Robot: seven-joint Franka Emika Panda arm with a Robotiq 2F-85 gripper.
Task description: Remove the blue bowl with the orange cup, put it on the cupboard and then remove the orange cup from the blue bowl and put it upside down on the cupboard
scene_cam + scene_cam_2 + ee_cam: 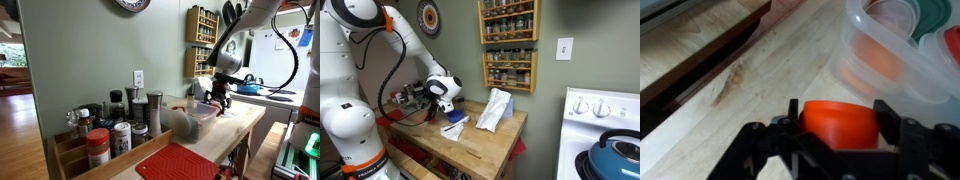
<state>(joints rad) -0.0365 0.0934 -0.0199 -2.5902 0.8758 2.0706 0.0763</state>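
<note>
My gripper [835,130] is shut on the orange cup [838,122], with one finger on each side of it. The cup's flat closed end faces up, and it is held low over the cupboard's pale wood top [750,75]. The gripper also shows in both exterior views [218,98] [442,103], close above the cupboard top [243,125] [485,142]; the cup is a small orange-red blob there. A small bright blue shape [453,127] lies on the top beside the gripper. It is the blue bowl.
Clear plastic containers [902,45] [200,113] stand close to the cup. A white crumpled bag [495,108] lies on the top. Spice jars [120,128] and a red ridged mat [180,163] are at one end. A blue kettle [620,155] sits on the stove. A spice rack [508,45] hangs on the wall.
</note>
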